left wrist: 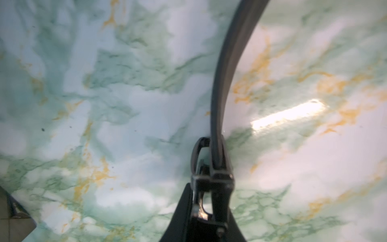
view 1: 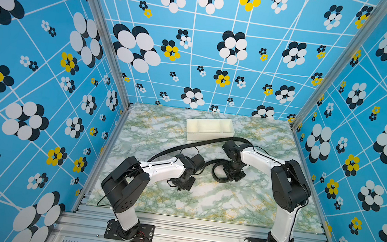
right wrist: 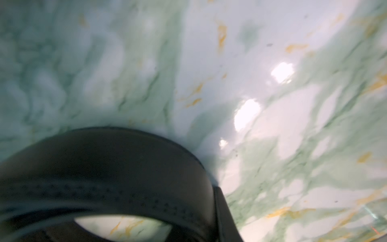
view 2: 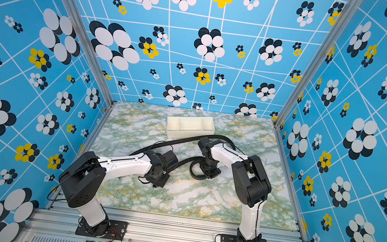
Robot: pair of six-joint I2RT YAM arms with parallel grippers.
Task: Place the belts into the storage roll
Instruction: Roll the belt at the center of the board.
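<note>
We see the left end effector (left wrist: 207, 201) pinching a belt (left wrist: 228, 73) by its buckle (left wrist: 198, 155); the belt stands on edge and curves away over the marbled tabletop (view 1: 215, 199). The right end effector (view 1: 230, 176) sits low at a belt coil (right wrist: 117, 159) near the tabletop's middle — one finger touches the coil's outer wall, yet we cannot tell whether it grips. The storage roll (view 1: 210, 135) lies at the tabletop's far side, and a long black strap (view 1: 197, 144) arcs just beside its near wall.

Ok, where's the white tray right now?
In both top views the tray sits at the far middle of the table, just behind the long curving belt.
</note>
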